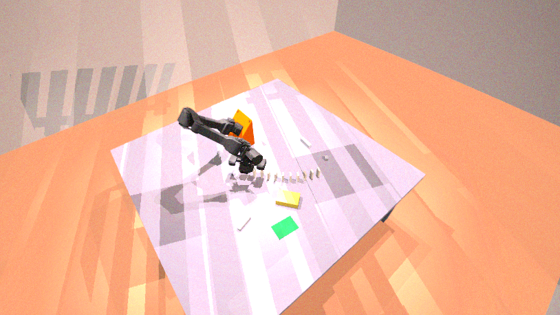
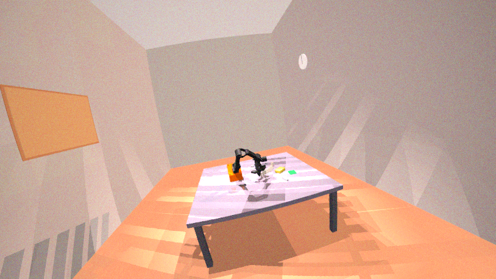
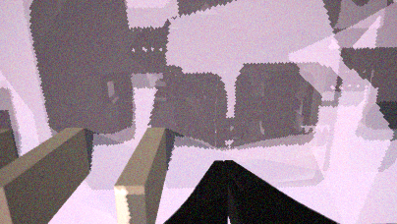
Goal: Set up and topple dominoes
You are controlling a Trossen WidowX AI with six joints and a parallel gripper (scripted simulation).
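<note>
Cream dominoes stand upright in a slightly curved row; most of the row (image 1: 290, 177) shows in the top view. The domino at the near end (image 3: 146, 159) stands just left of my fingers in the wrist view, with a second domino (image 3: 54, 164) beyond it and part of another at the left edge. My gripper (image 3: 222, 169) is shut with nothing between its fingertips. It is low over the table, beyond the row's left end in the top view, beside the end domino with a visible gap. The arm partly hides that end in the top view.
A yellow block (image 1: 287, 199) (image 2: 279, 170) and a flat green rectangle (image 1: 285, 227) (image 2: 292, 172) lie near the row. One white bar (image 1: 243, 223) lies near them, another white bar (image 1: 306, 142) on the row's other side, near a small grey cube (image 1: 325, 157). An orange block (image 1: 248, 135) (image 2: 235, 176) is at the arm's base.
</note>
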